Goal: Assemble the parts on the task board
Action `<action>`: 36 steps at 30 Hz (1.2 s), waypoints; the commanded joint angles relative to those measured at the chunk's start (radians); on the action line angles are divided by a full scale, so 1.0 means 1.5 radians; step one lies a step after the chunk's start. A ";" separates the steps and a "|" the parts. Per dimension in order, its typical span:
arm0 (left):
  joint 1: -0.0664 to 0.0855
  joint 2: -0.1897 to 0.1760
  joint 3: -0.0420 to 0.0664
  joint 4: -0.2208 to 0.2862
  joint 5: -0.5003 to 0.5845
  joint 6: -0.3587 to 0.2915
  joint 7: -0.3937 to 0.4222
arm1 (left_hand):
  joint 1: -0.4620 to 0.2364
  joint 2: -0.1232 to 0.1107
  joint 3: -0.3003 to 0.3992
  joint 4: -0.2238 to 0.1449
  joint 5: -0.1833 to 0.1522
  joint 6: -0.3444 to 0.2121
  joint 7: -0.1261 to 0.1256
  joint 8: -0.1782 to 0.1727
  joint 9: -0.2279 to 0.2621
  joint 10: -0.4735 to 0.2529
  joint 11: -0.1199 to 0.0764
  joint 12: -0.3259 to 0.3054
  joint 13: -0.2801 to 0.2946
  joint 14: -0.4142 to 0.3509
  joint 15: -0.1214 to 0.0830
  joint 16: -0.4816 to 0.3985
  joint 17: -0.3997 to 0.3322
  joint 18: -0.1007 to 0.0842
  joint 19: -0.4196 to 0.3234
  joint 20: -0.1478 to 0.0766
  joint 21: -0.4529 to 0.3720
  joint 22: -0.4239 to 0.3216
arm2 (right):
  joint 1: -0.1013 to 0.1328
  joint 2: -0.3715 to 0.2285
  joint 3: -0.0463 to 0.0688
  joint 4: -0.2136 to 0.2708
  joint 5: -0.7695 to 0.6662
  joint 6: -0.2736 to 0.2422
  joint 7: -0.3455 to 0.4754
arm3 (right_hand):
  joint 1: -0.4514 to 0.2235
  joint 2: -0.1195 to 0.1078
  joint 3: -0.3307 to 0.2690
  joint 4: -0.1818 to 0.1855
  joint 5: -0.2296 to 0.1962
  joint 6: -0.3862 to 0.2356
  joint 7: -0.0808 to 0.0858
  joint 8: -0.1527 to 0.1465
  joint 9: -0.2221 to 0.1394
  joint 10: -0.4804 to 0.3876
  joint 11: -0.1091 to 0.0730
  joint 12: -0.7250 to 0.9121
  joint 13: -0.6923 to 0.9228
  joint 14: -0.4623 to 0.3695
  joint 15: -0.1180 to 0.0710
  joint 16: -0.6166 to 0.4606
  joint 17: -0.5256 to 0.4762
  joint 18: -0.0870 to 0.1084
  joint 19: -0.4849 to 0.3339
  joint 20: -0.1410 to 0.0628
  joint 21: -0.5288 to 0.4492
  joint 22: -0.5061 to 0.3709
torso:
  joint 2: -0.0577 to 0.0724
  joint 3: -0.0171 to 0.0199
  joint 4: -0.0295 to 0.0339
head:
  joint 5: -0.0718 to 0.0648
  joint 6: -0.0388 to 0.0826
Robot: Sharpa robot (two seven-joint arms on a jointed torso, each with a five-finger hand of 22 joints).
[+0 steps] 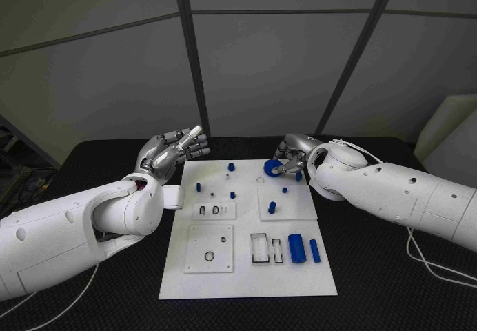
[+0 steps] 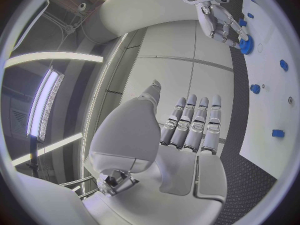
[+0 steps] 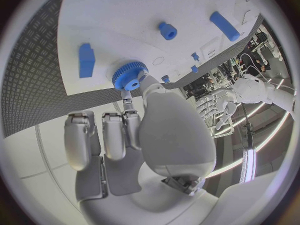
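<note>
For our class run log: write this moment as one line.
right hand: pinches blue gear over task board | left hand: empty, fingers apart, beside board

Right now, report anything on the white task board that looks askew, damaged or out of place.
Nothing stands out. The white task board lies flat and square on the black table, the small blue pegs stand upright, and two blue cylinders lie side by side. The right hand holds a blue toothed gear at the far edge; the left hand is open, apart.

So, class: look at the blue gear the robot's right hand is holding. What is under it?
The task board lies under the blue gear, which the right hand grips at its edge. The gear neither touches the board nor sits on a peg; the hand holds it in the air.
</note>
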 commanded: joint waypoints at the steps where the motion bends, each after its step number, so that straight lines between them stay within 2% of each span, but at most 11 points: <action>1: 0.001 0.000 0.001 0.000 -0.007 0.009 0.001 | 0.003 0.005 0.000 -0.004 0.003 -0.003 0.045 -0.004 -0.001 0.000 0.003 -0.005 -0.001 -0.006 -0.001 -0.005 -0.001 0.009 0.003 0.001 0.003 -0.001 | 0.002 -0.002 0.001 0.019 -0.041 -0.069 0.006 | 0.002 0.009 0.001 -0.007 0.003 0.027 -0.023 0.005 0.031 0.032 -0.004 0.003 0.101 0.045 -0.006 0.004 0.057 -0.009 0.068 -0.004 0.004 0.174 | 0.000 -0.0001 0.0010 | 0.001 0.001; 8: 0.001 0.001 0.001 0.000 -0.007 0.009 0.001 | 0.003 0.005 0.000 -0.004 0.003 -0.003 0.045 -0.004 -0.001 0.000 0.003 -0.005 -0.001 -0.006 -0.001 -0.005 -0.001 0.009 0.003 0.001 0.003 -0.001 | 0.002 0.001 0.001 0.079 -0.079 -0.088 0.018 | 0.002 0.011 0.003 -0.012 0.007 0.026 -0.023 0.002 0.033 0.030 -0.005 0.000 0.099 0.045 -0.006 0.003 0.055 -0.010 0.069 -0.005 0.005 0.176 | 0.001 -0.0003 0.0008 | 0.004 0.001; 12: 0.001 0.002 0.001 -0.001 -0.007 0.009 0.001 | 0.003 0.005 0.000 -0.005 0.003 -0.004 0.045 -0.005 -0.001 0.000 0.003 -0.005 -0.001 -0.008 -0.001 -0.005 -0.001 0.009 0.003 0.001 0.003 -0.001 | 0.002 0.021 0.000 0.091 -0.101 -0.096 0.017 | 0.001 0.011 0.003 -0.013 0.008 0.025 -0.022 0.000 0.033 0.030 -0.004 0.001 0.100 0.045 -0.006 0.003 0.054 -0.010 0.069 -0.005 0.005 0.176 | 0.001 -0.0005 0.0019 | 0.006 0.001; 18: 0.001 0.003 0.001 -0.002 -0.007 0.010 0.001 | 0.003 0.005 0.000 -0.005 0.003 -0.004 0.045 -0.005 -0.001 0.000 0.003 -0.005 -0.001 -0.008 -0.001 -0.005 -0.001 0.009 0.003 0.001 0.003 -0.001 | 0.002 0.066 0.000 0.076 -0.128 -0.088 0.006 | 0.000 0.010 0.002 -0.015 0.008 0.024 -0.022 -0.001 0.034 0.030 -0.004 0.000 0.099 0.045 -0.006 0.003 0.054 -0.010 0.069 -0.005 0.005 0.176 | 0.001 -0.0014 0.0015 | 0.007 0.001; 24: 0.001 0.006 0.001 -0.004 -0.007 0.010 0.001 | 0.003 0.005 0.000 -0.005 0.003 -0.004 0.045 -0.005 -0.001 0.000 0.003 -0.005 -0.001 -0.008 -0.001 -0.005 -0.001 0.009 0.003 0.001 0.003 -0.001 | 0.001 0.098 -0.003 0.054 -0.135 -0.070 -0.001 | -0.001 0.010 0.002 -0.016 0.008 0.022 -0.021 -0.003 0.034 0.029 -0.004 -0.002 0.097 0.044 -0.006 0.002 0.053 -0.010 0.069 -0.005 0.005 0.176 | 0.001 0.0002 -0.0001 | 0.009 -0.001; 29: 0.001 0.005 0.001 -0.002 -0.007 0.011 0.001 | 0.003 0.005 0.000 -0.005 0.003 -0.004 0.045 -0.005 -0.001 0.000 0.003 -0.005 -0.001 -0.008 -0.001 -0.005 -0.001 0.009 0.003 0.001 0.003 -0.001 | 0.001 0.117 -0.004 0.039 -0.136 -0.050 -0.007 | -0.003 0.010 0.002 -0.018 0.009 0.020 -0.021 -0.005 0.035 0.028 -0.003 -0.003 0.097 0.044 -0.005 0.002 0.053 -0.010 0.069 -0.005 0.005 0.176 | 0.001 -0.0012 0.0009 | 0.007 -0.001; 36: 0.001 0.005 0.001 0.001 -0.007 0.011 0.002 | 0.003 0.006 -0.001 -0.006 0.003 -0.003 0.045 -0.005 -0.001 0.000 0.003 -0.005 -0.001 -0.008 -0.001 -0.005 -0.001 0.009 0.003 0.001 0.003 -0.002 | 0.001 0.133 -0.007 0.024 -0.151 -0.027 -0.013 | -0.003 0.011 0.003 -0.021 0.010 0.018 -0.020 -0.008 0.036 0.028 -0.003 -0.003 0.097 0.045 -0.004 0.003 0.055 -0.010 0.069 -0.004 0.005 0.176 | 0.001 0.0002 0.0004 | 0.009 -0.004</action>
